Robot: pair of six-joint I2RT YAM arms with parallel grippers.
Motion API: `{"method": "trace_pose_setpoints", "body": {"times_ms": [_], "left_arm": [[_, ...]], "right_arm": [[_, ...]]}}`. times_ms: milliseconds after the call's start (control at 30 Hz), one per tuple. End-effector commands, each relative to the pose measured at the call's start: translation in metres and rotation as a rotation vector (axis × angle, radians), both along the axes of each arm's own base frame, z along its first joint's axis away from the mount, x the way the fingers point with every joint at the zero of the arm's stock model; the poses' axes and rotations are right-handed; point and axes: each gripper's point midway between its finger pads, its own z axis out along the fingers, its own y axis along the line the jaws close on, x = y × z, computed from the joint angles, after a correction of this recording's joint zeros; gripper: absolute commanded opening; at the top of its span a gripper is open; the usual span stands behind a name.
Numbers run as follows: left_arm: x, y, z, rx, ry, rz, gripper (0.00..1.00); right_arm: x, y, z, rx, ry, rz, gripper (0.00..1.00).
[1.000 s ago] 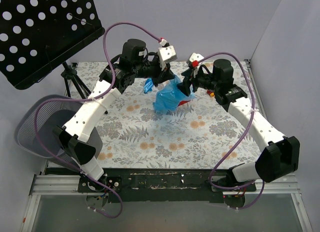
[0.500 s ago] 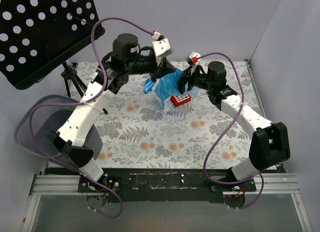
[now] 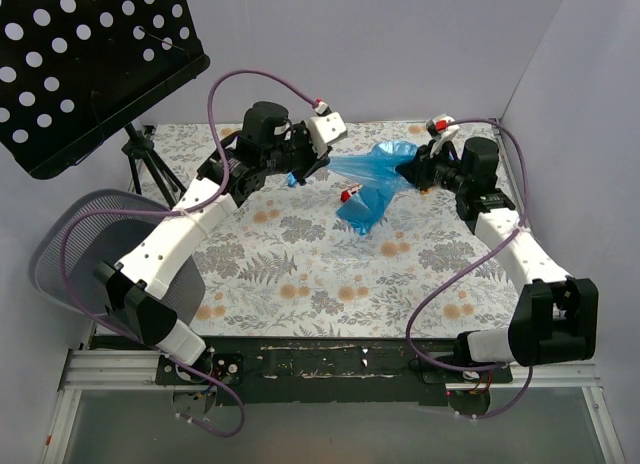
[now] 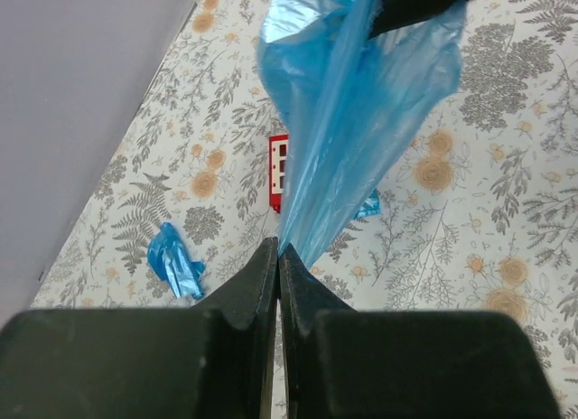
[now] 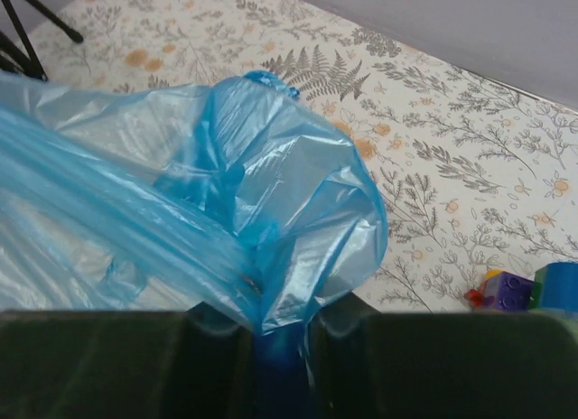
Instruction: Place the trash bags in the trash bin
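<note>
The blue trash bag (image 3: pixel 372 180) hangs stretched between my two grippers above the far middle of the flowered table. My left gripper (image 3: pixel 325 162) is shut on one thin end of it (image 4: pixel 278 247). My right gripper (image 3: pixel 411 170) is shut on a bunched fold at the other end (image 5: pixel 280 324), and the film balloons out in front of its fingers (image 5: pixel 226 193). A small loose scrap of blue film (image 4: pixel 173 261) lies on the table behind my left gripper. The wire-mesh trash bin (image 3: pixel 70 254) stands off the table's left edge beside my left arm.
A red toy block (image 4: pixel 278 171) lies on the table under the hanging bag. A multicoloured toy-brick car (image 5: pixel 524 288) sits at the far right. The black perforated music stand (image 3: pixel 90 64) and its tripod (image 3: pixel 150 169) fill the far left corner. Walls close in the back and the right.
My right gripper has shut on the bag and drawn back to the right. The bag, bunched before, is now pulled out between both grippers. The left arm dropped a little.
</note>
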Motion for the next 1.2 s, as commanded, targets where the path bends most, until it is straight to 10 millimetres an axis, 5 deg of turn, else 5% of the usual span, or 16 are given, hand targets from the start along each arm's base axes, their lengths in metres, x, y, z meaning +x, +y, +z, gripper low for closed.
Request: {"method": "trace_pose_setpoints", "body": {"times_ms": [0, 67, 167, 200, 333, 500, 667, 867, 1000, 1033, 1167], "left_arm": [[0.005, 0.018, 0.053, -0.082, -0.171, 0.077, 0.00], [0.011, 0.018, 0.048, -0.088, -0.169, 0.101, 0.00], [0.003, 0.007, 0.046, -0.128, -0.127, 0.038, 0.57], [-0.005, 0.002, 0.051, -0.152, -0.124, -0.007, 0.67], [-0.027, -0.024, 0.072, -0.240, -0.171, -0.164, 0.77], [-0.033, -0.068, 0.065, -0.203, -0.224, -0.294, 0.81], [-0.008, -0.098, 0.034, -0.094, -0.294, -0.274, 0.80], [0.026, -0.102, 0.020, 0.020, -0.389, -0.206, 0.72], [0.044, -0.093, 0.008, 0.107, -0.440, -0.136, 0.45], [0.051, -0.091, 0.018, 0.087, -0.463, -0.088, 0.37], [0.063, -0.075, 0.055, -0.047, -0.461, 0.067, 0.17]], "right_arm": [[-0.021, -0.009, -0.004, -0.039, -0.005, 0.009, 0.15], [-0.022, -0.017, -0.002, -0.061, -0.006, -0.036, 0.07], [-0.025, -0.020, 0.011, -0.089, -0.031, -0.037, 0.01], [-0.026, -0.019, 0.018, -0.089, -0.033, -0.032, 0.01], [-0.028, -0.013, 0.032, -0.094, -0.016, -0.011, 0.01], [-0.029, 0.006, 0.039, -0.134, -0.026, 0.022, 0.01], [-0.032, 0.027, 0.053, -0.155, -0.063, 0.075, 0.01], [-0.042, 0.037, 0.058, -0.196, -0.107, 0.124, 0.01], [-0.048, 0.035, 0.051, -0.223, -0.109, 0.136, 0.01], [-0.047, 0.029, 0.044, -0.248, -0.100, 0.108, 0.05], [-0.043, 0.001, 0.003, -0.324, -0.018, -0.019, 0.55]]}}
